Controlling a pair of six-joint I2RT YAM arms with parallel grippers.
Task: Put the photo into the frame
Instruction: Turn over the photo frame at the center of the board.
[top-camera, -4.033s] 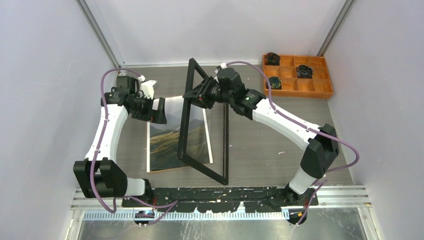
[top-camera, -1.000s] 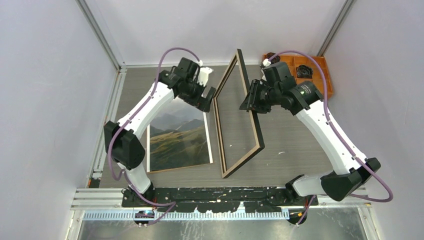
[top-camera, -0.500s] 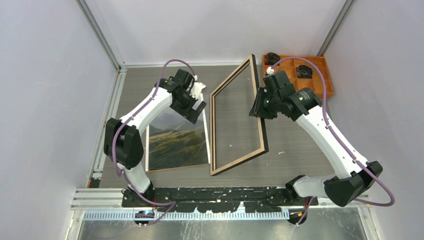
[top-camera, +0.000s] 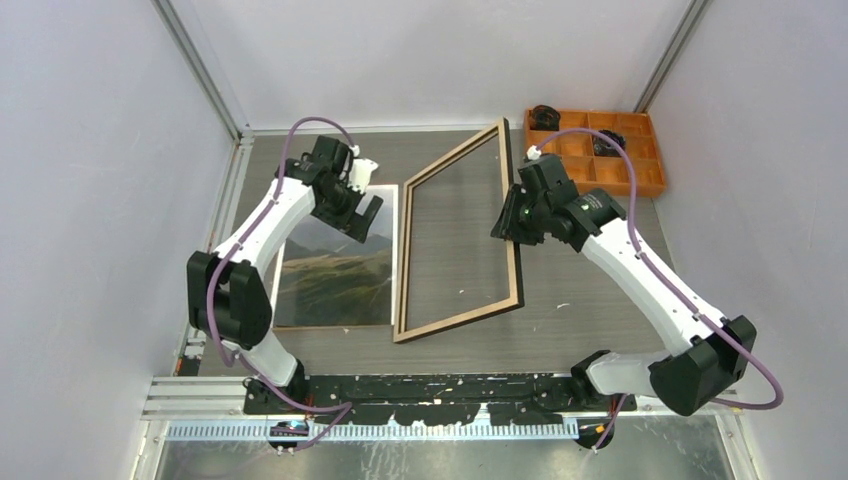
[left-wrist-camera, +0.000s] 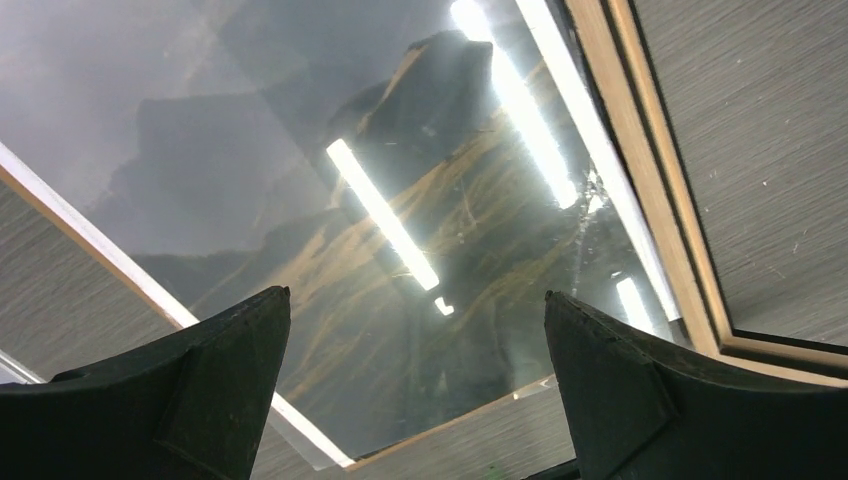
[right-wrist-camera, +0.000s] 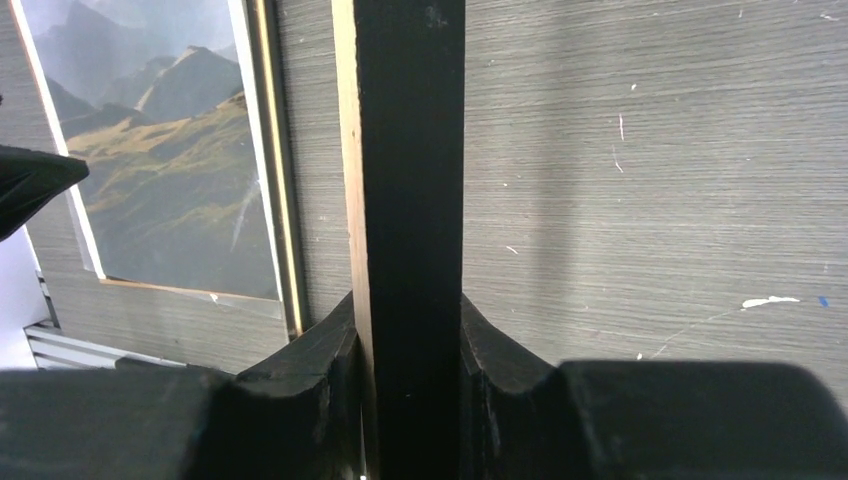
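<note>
Frame is tilted wood back up, left side low by the tabletop and right side held in the air, right of centre, opening facing up; my read is that this lets the print go in from behind. Its left rail sits just beside the right edge of the photo; can't tell if they touch or overlap. The right rail is raised high, because the right jaws are clenched on it about mid-length. The right wrist view confirms this: black fingers press on both sides of the dark rail, no gap. That grip probably steadies or lowers the frame so it ends up square next to the print. Photo lies flat, face up, left of the frame, mountain picture readable, glossy with lamp glare in the left wrist view. A thin brown edge shows under its near side, maybe a backing board, not sure. The left jaws are spread wide and grasp nothing, hovering over the far part of the photo and apart from it, so the pick-up is not yet done. Left arm: elbow tucked at the left side, forearm running up and right, wrist tipped down with jaws aimed toward the frame side. Right arm: elbow out low on the right, long forearm stretched diagonally up-left to the rail, wrist turned so the jaws straddle the rail from outside. Orange tray sits at the far right corner, well apart, not involved.
</note>
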